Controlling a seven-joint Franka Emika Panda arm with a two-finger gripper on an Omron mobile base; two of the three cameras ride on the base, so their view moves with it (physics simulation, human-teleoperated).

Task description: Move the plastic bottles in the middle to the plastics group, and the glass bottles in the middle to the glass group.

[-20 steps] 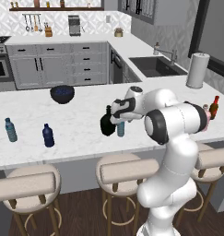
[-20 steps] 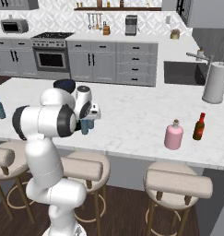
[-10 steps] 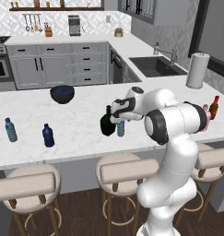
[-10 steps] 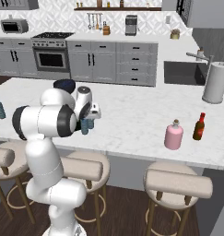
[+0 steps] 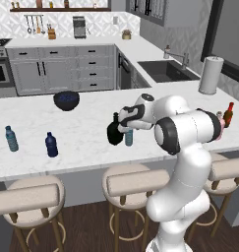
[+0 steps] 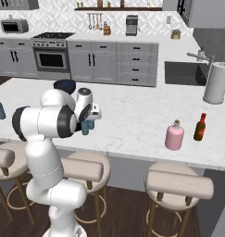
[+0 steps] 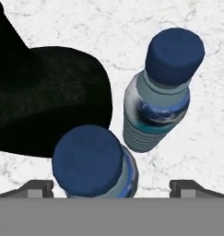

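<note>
Two plastic bottles are counted in the hand view, both pale and blue-capped: the nearer plastic bottle (image 7: 94, 161) is seen from above between the finger tips, and the farther plastic bottle (image 7: 159, 92) stands just beside it on the marble. One black flask (image 7: 44, 97) is counted, close against the nearer bottle; whether they touch cannot be told. In the left base view the flask (image 5: 114, 133) stands at the middle of the worktop (image 5: 86, 128), toward its front edge, with one pale bottle (image 5: 129, 137) just beside it and partly covered by the hand.

The gripper (image 7: 111, 186) is held directly over the nearer bottle with its fingers spread wide on either side of the cap; nothing is grasped.

The plastics group numbers two: a teal bottle (image 5: 11, 138) and a shorter navy bottle (image 5: 51, 144), set near the worktop's left end, well apart from the middle cluster. The glass group also numbers two: a pink bottle (image 6: 174, 135) and a red-brown bottle (image 6: 200, 127), standing near each other toward the right end.

One dark bowl (image 5: 66, 100) is set toward the worktop's back edge, left of the middle. One paper-towel roll (image 6: 215, 83) stands at the far right beside the sink (image 6: 184, 73). The flask stands on the side of the pale bottles toward the plastics group.
</note>
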